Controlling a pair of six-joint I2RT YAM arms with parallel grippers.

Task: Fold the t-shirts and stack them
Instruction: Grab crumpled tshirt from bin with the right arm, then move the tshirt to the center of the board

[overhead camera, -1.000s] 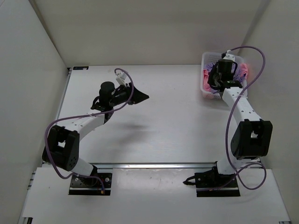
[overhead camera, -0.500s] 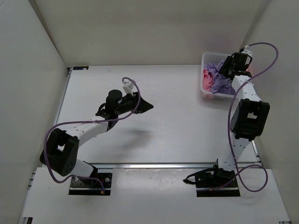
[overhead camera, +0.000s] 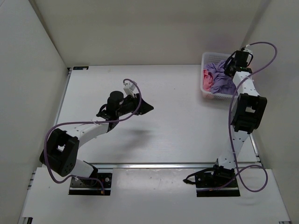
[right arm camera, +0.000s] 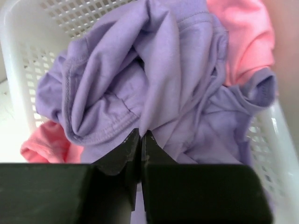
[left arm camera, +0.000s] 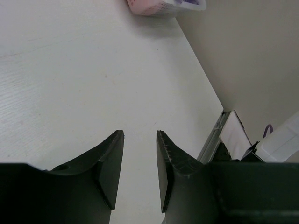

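The lavender t-shirt (overhead camera: 220, 80) lies crumpled in the white lattice basket (overhead camera: 206, 59) at the back right, on top of the pink t-shirt (overhead camera: 206, 82). My right gripper (overhead camera: 232, 66) is over the basket's right side. In the right wrist view it (right arm camera: 141, 132) is shut on a fold of the lavender shirt (right arm camera: 159, 70), with pink cloth (right arm camera: 243, 32) at the upper right and lower left. The dark red t-shirt is hidden. My left gripper (overhead camera: 150, 108) hangs open and empty over the middle of the table (left arm camera: 140, 133).
The basket wall (right arm camera: 18, 74) surrounds the shirts; it also shows far off in the left wrist view (left arm camera: 154, 7). Side walls close in the white table (overhead camera: 177, 121). The right arm's purple cable (overhead camera: 266, 51) loops beside the right wall.
My right gripper has moved from over the basket's middle to its right side and a little lower. My left gripper has shifted slightly right and nearer.
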